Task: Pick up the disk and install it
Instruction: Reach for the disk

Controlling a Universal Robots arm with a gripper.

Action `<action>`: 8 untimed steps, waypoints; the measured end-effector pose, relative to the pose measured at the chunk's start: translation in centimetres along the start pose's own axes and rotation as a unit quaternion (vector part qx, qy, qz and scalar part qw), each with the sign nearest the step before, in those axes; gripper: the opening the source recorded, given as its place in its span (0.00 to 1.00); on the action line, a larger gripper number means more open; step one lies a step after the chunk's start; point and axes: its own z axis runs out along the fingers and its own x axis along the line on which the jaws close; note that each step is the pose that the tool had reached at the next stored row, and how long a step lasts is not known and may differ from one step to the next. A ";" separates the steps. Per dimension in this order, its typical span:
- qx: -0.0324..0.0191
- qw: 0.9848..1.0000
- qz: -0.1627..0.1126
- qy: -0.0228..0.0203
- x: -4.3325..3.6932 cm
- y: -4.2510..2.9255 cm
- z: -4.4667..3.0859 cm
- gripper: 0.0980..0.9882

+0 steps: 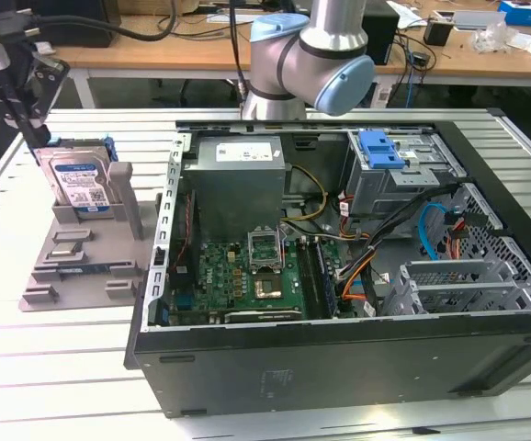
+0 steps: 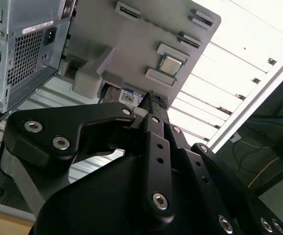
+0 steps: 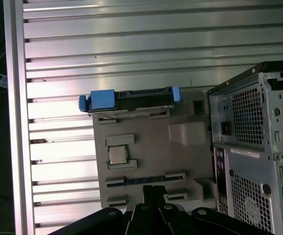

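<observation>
1. The disk [image 1: 80,184] stands upright in a grey holder [image 1: 82,266] on the surface [image 1: 54,367], at the exterior view's left, just beside the open computer case [image 1: 339,354].
2. The pincer [image 1: 39,138] hangs near the disk's top edge. Its tips look closed together and it holds nothing.
3. My read is that the pick-up hasn't started and the install is still all to do.

There is one disk [image 1: 79,184], one grey fixture [image 1: 73,276], one processor chip [image 3: 116,155], one open computer case [image 1: 339,367], one grey metal box [image 1: 238,193], one blue latch piece [image 1: 380,150], two robot arms [image 1: 311,46] and one tabletop [image 1: 45,377].
</observation>
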 end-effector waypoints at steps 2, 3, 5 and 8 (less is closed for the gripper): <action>0.000 1.000 0.000 0.000 0.47 -0.04 -0.01 0.01; 0.000 1.000 0.000 0.000 0.67 -0.05 -0.02 0.01; 0.000 1.000 0.000 0.000 1.08 -0.08 -0.03 0.01; 0.000 1.000 0.000 0.000 1.75 -0.13 -0.05 0.01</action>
